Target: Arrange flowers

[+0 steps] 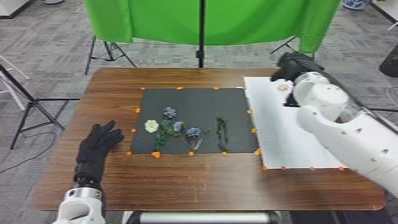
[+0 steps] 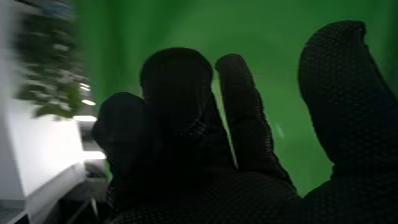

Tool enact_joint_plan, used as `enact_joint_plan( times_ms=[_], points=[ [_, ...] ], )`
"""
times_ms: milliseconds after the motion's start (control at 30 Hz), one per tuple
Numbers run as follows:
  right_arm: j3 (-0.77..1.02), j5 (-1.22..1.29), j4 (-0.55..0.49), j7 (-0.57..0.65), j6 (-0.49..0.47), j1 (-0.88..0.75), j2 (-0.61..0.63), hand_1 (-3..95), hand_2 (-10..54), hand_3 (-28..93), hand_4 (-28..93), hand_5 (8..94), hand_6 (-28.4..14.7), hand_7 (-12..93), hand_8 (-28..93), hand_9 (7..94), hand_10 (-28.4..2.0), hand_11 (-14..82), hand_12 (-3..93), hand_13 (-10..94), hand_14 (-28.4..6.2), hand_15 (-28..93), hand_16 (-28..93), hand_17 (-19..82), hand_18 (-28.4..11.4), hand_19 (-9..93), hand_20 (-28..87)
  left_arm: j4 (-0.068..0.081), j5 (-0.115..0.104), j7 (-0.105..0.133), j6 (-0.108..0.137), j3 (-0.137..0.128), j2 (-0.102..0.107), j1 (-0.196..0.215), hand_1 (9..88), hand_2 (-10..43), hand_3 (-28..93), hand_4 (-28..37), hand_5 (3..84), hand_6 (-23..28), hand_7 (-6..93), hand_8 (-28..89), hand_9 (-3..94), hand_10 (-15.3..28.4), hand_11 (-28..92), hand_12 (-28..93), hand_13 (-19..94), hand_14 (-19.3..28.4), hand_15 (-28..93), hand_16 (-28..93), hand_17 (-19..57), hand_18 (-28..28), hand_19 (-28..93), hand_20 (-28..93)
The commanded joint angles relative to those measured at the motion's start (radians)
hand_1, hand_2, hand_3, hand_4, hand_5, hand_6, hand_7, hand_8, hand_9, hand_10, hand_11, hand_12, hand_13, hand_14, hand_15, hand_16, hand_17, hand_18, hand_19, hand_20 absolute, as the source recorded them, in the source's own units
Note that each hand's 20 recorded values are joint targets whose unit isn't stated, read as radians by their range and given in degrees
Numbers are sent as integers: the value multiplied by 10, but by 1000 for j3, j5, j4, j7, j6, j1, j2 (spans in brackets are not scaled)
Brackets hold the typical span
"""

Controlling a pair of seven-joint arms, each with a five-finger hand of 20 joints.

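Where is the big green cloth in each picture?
Head view: the green cloth hangs across the top, past the far edge of the table.
Right wrist view: the green cloth fills much of the background, behind the black right hand.
Shared landmark: that same right hand, which the head view shows near the table's far right corner.

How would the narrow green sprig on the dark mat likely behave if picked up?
The green sprig is probably light, being thin and narrow. It would likely flex somewhat, since no part of it looks thick. Rolling seems unlikely, as it lies flat on the dark mat with an uneven, leafy outline.
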Motion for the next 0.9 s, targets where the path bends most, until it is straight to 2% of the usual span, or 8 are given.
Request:
enact_joint_plan(
  times_ms=[33,300,400,567,667,767,900],
  points=[
    [3,17,108,12,51,-57,59,377,-95,655,-211,509,7,120,-80,555,-158,85,199,766,-86,631,324,538,-159,932,554,0,9,-15,-7,-1,-6,13,213,147,602,-283,440,76,71,-44,434,156,227,131,295,191,382,8,-23,146,203,203],
    [6,12,171,-4,27,-103,51,390,-95,666,-210,559,16,148,-89,589,-144,107,199,775,-83,638,323,541,-160,932,548,-3,11,-22,-9,-7,-6,20,215,145,605,-283,441,76,72,-44,433,155,227,131,296,191,383,7,-22,146,202,203],
    [-6,-3,194,-36,100,-118,53,395,-95,670,-216,573,20,160,-93,616,-143,127,203,783,-77,650,326,549,-157,932,557,-3,12,-26,-11,-5,-7,17,216,144,605,-283,441,76,73,-44,433,155,228,131,296,191,384,7,-22,146,202,203],
    [-8,-19,211,-28,120,-134,48,418,-95,679,-237,607,28,188,-102,662,-136,152,206,804,-63,668,326,574,-143,932,590,-4,11,-24,-10,-6,-10,20,217,143,606,-283,441,76,73,-44,434,155,227,130,296,191,384,7,-22,146,202,203],
    [-21,-37,226,-16,187,-144,46,486,-95,695,-226,619,19,193,-103,680,-130,159,203,817,-51,664,324,589,-135,932,591,-3,12,-22,-9,-6,-12,19,217,142,606,-283,441,76,73,-45,433,156,226,130,295,192,384,7,-22,146,202,203],
    [-32,-39,240,-9,253,-151,43,613,-95,641,-193,658,3,205,25,763,-94,62,306,842,-33,651,329,604,-118,932,589,-3,11,-22,-9,-6,-13,20,217,141,608,-283,441,76,73,-44,434,156,227,131,296,191,383,7,-22,146,203,203],
    [-48,-40,259,-24,339,-154,46,659,-93,626,-202,727,5,213,54,841,-89,53,331,868,-25,646,333,624,-109,932,602,-3,10,-20,-11,-4,-14,21,218,140,608,-283,441,76,72,-44,433,156,227,131,296,191,384,7,-22,146,203,203]
  ],
)
